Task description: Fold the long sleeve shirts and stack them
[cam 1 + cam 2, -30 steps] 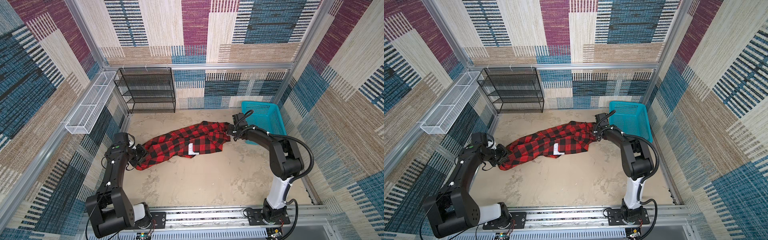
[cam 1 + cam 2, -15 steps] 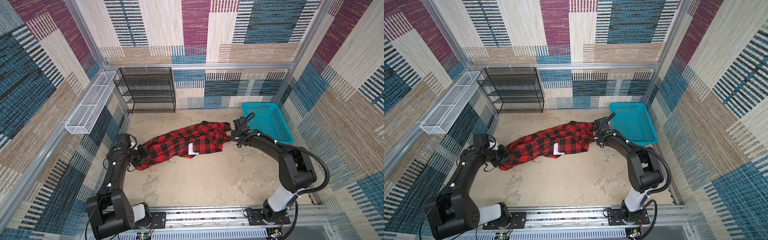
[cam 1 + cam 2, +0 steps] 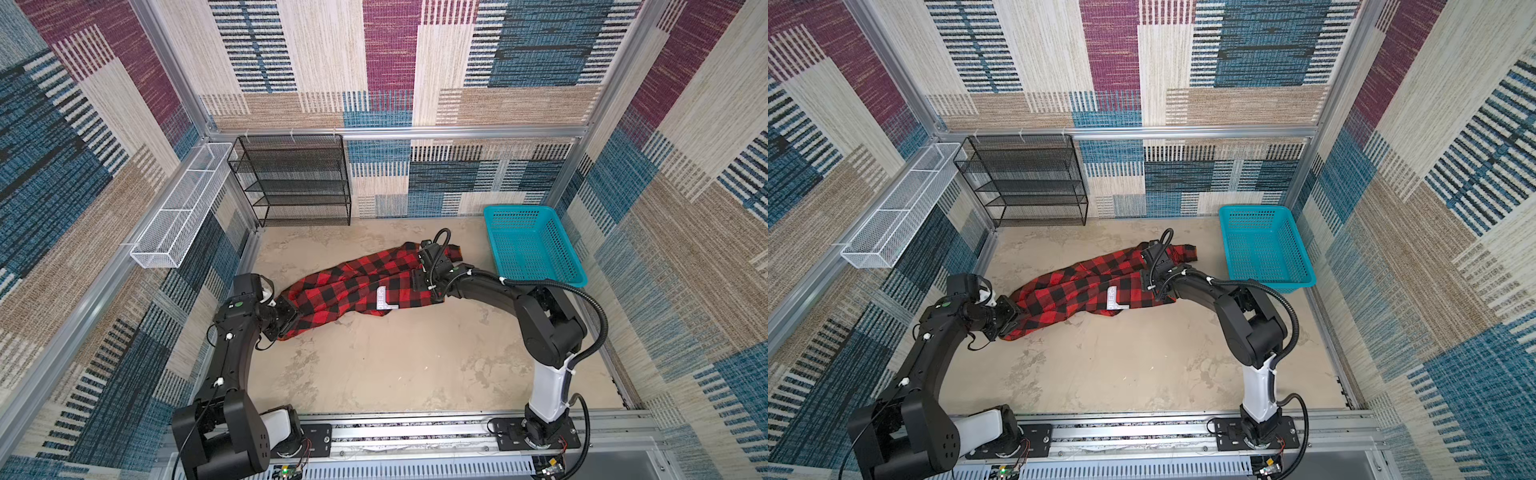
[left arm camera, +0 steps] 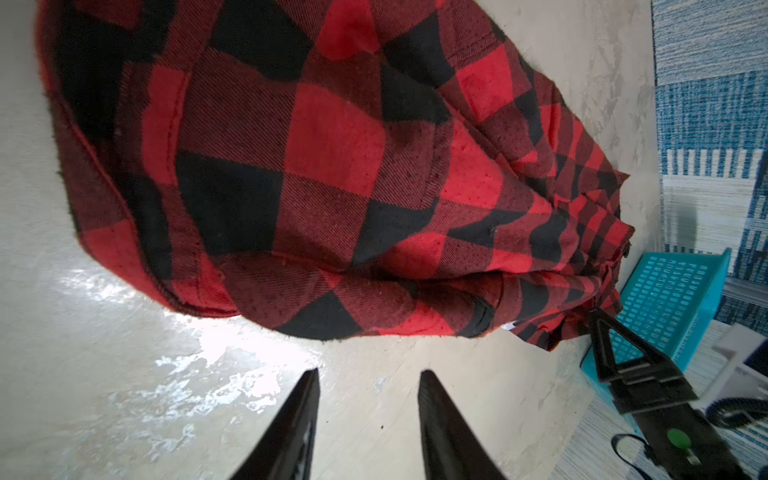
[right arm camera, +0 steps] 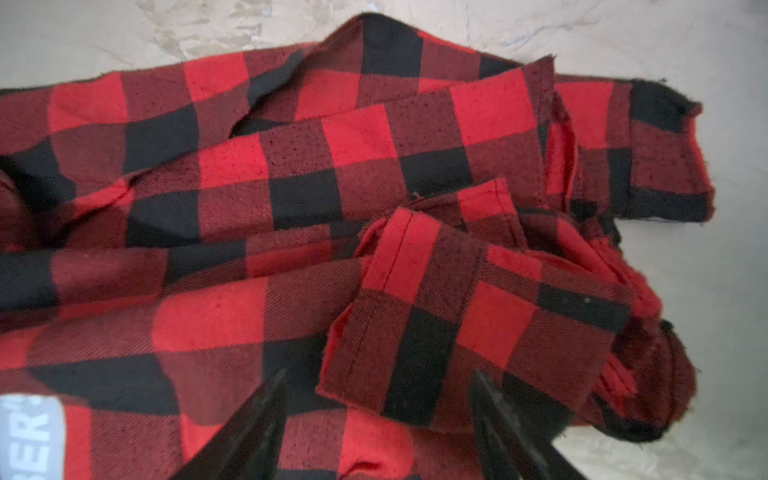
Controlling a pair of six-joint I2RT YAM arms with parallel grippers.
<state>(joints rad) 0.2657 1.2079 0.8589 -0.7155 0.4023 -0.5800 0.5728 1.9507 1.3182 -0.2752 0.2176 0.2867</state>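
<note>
Shirt (image 3: 353,286) lies crumpled in long slanting strip on floor (image 3: 374,365), mid-cell, white lettering (image 3: 383,298) facing up near its front edge. Far end lies near teal basket (image 3: 536,245), not in it. Left gripper (image 4: 368,372) at near end: fingers apart, nothing between them, tips over bare floor just beside shirt's edge. Right gripper (image 5: 380,374) at far end: fingers spread wide over bunched cuff (image 5: 436,316); no clamp on cloth, contact unclear.
</note>
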